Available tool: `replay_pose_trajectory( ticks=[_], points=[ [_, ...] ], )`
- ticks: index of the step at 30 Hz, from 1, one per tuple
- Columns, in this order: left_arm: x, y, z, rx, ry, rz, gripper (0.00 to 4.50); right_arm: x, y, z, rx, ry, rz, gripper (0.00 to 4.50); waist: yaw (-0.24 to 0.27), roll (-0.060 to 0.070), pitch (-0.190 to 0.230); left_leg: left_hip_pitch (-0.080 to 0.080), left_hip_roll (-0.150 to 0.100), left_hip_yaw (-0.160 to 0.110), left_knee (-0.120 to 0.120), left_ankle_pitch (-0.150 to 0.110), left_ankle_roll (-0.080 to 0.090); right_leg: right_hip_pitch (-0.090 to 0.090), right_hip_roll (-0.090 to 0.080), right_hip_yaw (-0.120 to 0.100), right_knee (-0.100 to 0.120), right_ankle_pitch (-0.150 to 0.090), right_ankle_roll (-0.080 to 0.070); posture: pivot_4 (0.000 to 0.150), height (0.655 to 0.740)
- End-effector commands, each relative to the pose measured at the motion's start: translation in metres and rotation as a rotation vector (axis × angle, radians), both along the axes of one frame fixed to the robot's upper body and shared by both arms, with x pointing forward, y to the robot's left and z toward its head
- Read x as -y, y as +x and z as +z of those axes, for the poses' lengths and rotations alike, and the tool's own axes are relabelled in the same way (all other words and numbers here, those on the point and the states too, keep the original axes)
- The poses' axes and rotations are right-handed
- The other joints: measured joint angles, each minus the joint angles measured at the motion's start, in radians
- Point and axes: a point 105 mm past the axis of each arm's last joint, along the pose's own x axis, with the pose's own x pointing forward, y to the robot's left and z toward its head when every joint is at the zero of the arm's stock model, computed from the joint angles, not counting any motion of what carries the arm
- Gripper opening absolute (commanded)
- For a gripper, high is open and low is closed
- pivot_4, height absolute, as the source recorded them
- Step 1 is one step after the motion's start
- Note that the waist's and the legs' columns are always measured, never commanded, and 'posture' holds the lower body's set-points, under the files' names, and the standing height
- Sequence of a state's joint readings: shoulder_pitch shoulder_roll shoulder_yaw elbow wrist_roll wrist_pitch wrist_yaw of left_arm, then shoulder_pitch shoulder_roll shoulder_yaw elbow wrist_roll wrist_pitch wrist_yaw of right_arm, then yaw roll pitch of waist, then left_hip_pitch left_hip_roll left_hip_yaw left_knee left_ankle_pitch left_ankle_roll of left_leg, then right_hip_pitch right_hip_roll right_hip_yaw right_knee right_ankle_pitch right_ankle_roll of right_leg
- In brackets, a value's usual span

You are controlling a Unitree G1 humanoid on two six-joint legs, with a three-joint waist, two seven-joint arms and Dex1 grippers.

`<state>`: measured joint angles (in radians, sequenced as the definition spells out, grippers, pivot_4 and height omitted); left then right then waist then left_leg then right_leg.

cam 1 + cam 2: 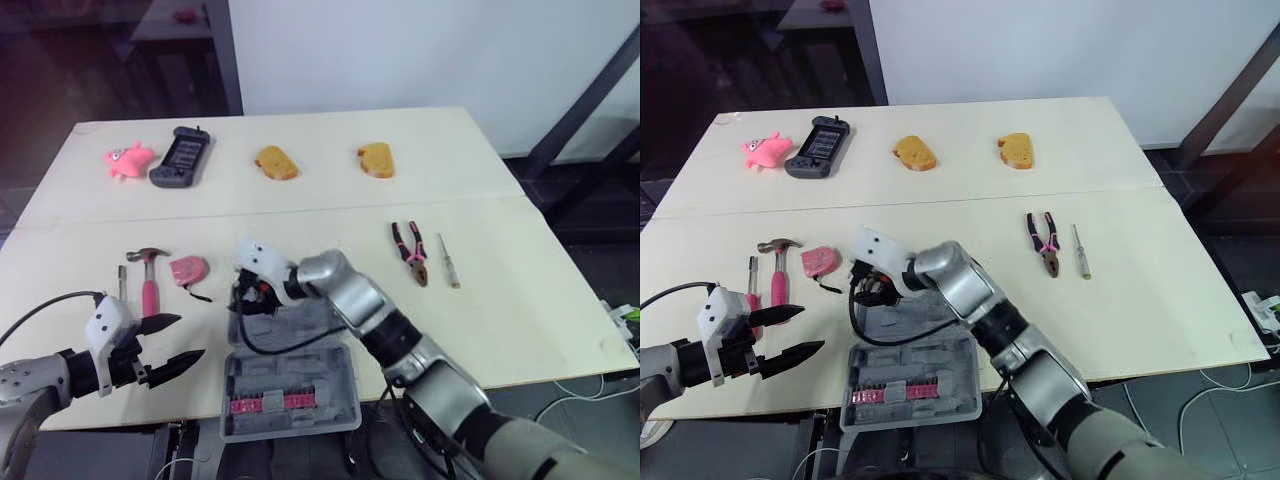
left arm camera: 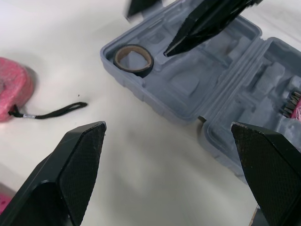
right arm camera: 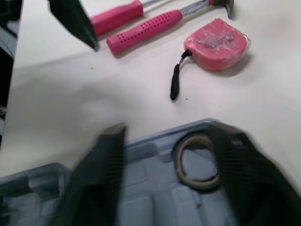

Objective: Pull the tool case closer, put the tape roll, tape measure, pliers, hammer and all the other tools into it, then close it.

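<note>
The grey tool case (image 1: 290, 372) lies open at the table's front edge, with a row of pink bits in its near half. A black tape roll (image 2: 134, 59) lies in the case's far left corner pocket. My right gripper (image 1: 246, 300) hovers over that corner, open, with the tape roll (image 3: 197, 159) just below its fingers. My left gripper (image 1: 186, 340) stands open to the left of the case, empty. The pink-handled hammer (image 1: 150, 280), a pink screwdriver (image 1: 122, 282) and the pink tape measure (image 1: 188, 269) lie left of the case. Pliers (image 1: 410, 252) lie to the right.
A thin screwdriver (image 1: 449, 262) lies beside the pliers. Along the far side of the table are a pink toy (image 1: 128, 158), a black game controller (image 1: 180, 157) and two bread pieces (image 1: 276, 163) (image 1: 376, 159). The case overhangs the front edge.
</note>
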<state>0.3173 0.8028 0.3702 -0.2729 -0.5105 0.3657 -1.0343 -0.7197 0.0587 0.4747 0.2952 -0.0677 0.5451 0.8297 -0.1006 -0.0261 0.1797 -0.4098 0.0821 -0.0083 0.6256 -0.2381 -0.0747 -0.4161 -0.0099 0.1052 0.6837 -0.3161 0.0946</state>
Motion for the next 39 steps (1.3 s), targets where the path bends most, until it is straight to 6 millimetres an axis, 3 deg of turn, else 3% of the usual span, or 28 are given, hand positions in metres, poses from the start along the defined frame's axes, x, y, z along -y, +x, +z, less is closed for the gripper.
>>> replay_pose_trajectory(
  ticks=[1,14,27,39],
  points=[
    [0.0,0.001,0.004,0.01,0.001,-0.007,4.5,-0.009,0.001,0.021,0.073,0.131,-0.009,2.15,0.0,0.0,0.0,0.0,0.0,0.0,0.0,0.0,0.0,0.0,0.0,0.0,0.0,0.0,0.0,0.15,0.74],
    [0.0,0.003,0.007,0.023,0.001,-0.007,4.5,-0.01,0.017,-0.015,0.078,0.147,-0.094,2.15,0.001,0.0,0.0,0.0,0.0,0.0,0.0,0.0,0.0,0.0,0.0,0.0,0.0,0.0,0.0,0.15,0.74],
    [0.001,0.003,0.008,0.024,0.001,-0.003,4.5,-0.001,0.028,-0.045,0.039,0.042,-0.16,2.15,0.0,0.0,0.0,0.0,0.0,0.0,0.0,0.0,0.0,0.001,0.0,0.0,0.0,0.0,0.0,0.15,0.74],
    [0.001,0.004,0.009,0.026,0.003,-0.004,4.5,0.005,0.019,-0.079,-0.036,-0.104,-0.148,2.15,0.0,0.0,0.0,0.003,0.0,0.0,0.0,0.0,0.0,0.004,0.0,0.0,0.0,0.0,0.0,0.15,0.74]
  ],
)
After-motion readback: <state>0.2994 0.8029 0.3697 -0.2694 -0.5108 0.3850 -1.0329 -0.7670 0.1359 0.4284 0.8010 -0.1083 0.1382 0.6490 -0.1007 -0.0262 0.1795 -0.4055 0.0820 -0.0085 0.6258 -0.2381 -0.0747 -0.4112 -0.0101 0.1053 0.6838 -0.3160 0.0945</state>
